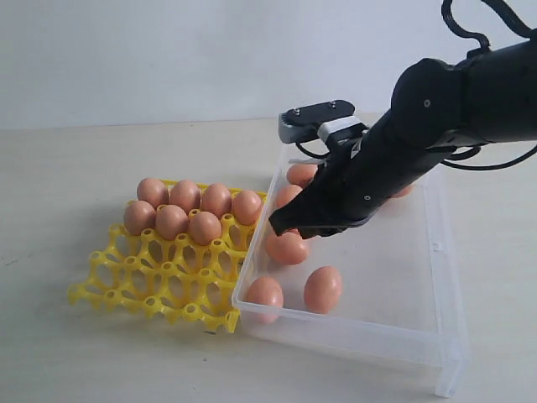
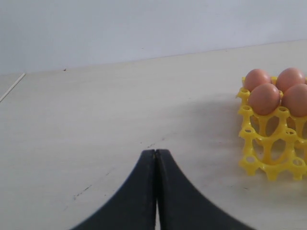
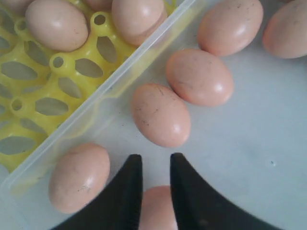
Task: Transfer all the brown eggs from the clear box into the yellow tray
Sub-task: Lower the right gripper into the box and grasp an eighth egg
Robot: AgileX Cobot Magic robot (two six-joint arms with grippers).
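The right claw, jaws a narrow gap apart and gripping nothing, hangs just over one brown egg in the clear box, where several more lie loose. Seven eggs fill the far cups of the yellow tray, just beside the box. The left claw is pressed closed above the bare surface.

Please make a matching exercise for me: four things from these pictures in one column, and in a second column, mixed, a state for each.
1 yellow tray
2 clear box
3 left gripper
4 right gripper

a jaws shut
b loose brown eggs inside
c jaws slightly apart, above loose eggs
d seven eggs in its cups

Pairs: 1-d, 2-b, 3-a, 4-c
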